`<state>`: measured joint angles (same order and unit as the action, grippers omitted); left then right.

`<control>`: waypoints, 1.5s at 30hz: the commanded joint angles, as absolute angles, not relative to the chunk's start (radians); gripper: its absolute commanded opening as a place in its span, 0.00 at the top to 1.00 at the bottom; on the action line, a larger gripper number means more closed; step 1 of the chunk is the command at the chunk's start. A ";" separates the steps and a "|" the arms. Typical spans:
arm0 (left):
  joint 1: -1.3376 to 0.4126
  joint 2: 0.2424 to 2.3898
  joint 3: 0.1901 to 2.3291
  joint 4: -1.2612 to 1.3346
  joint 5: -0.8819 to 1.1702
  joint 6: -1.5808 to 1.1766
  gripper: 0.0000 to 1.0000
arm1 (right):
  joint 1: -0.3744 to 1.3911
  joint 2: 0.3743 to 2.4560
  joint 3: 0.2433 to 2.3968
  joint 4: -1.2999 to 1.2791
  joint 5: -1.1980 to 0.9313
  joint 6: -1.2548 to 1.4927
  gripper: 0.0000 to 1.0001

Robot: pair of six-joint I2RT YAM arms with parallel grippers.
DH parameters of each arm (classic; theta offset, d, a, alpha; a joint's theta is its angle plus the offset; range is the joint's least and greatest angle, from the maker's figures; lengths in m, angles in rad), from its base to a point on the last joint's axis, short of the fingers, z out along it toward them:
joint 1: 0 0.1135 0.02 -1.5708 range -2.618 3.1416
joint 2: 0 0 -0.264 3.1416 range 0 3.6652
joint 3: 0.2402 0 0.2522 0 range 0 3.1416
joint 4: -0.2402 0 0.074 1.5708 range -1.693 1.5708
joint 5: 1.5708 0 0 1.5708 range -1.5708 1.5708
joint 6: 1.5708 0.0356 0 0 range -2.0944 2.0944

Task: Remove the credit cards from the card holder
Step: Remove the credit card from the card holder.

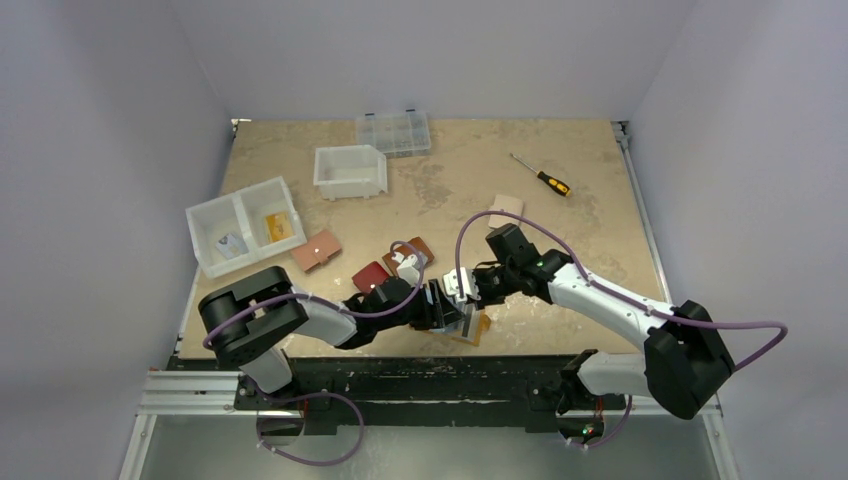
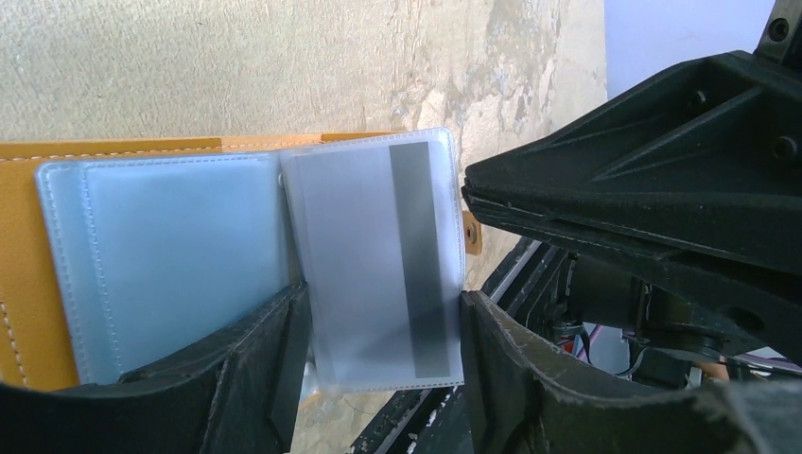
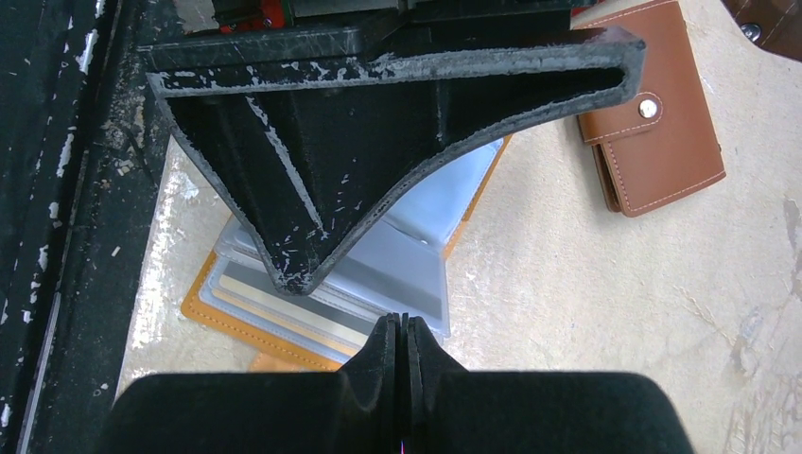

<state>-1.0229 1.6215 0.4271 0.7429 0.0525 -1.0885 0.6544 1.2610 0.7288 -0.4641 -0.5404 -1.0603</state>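
Beige table (image 1: 450,190), near edge, centre: card holder (image 3: 217,317) spread open, clear sleeves (image 3: 416,218) up. Straddling one sleeve (image 2: 340,236) with a dark-striped credit card (image 2: 416,246): left gripper (image 2: 378,317), half spread, fingers at both edges, firm hold uncertain. Just right: right gripper (image 3: 401,326), pinched fully closed, tips at the sleeves' edge.

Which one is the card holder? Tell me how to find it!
Look at the near edge of the table, in the middle, where the left gripper and right gripper meet. The card holder lies open right under them. Unlike the shut brown wallet and dark red wallet nearby, it is mustard-yellow, with clear card sleeves fanned out.
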 commanded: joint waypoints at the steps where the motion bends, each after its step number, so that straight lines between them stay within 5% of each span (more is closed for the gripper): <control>1: -1.020 1.637 0.410 0.780 0.068 -1.101 0.58 | 0.658 1.258 0.738 -0.472 -0.548 -1.083 1.00; 23: -1.020 1.641 0.411 0.787 0.072 -1.107 0.57 | 0.660 1.284 0.732 -0.482 -0.551 -1.110 1.00; 45: -1.019 1.658 0.403 0.821 0.092 -1.113 0.42 | 0.670 1.308 0.732 -0.495 -0.543 -1.122 1.00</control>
<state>-1.0168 1.6424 0.4133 0.7952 0.0685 -1.1080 0.6605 1.2896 0.7288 -0.4862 -0.5396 -1.1049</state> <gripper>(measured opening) 0.582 0.024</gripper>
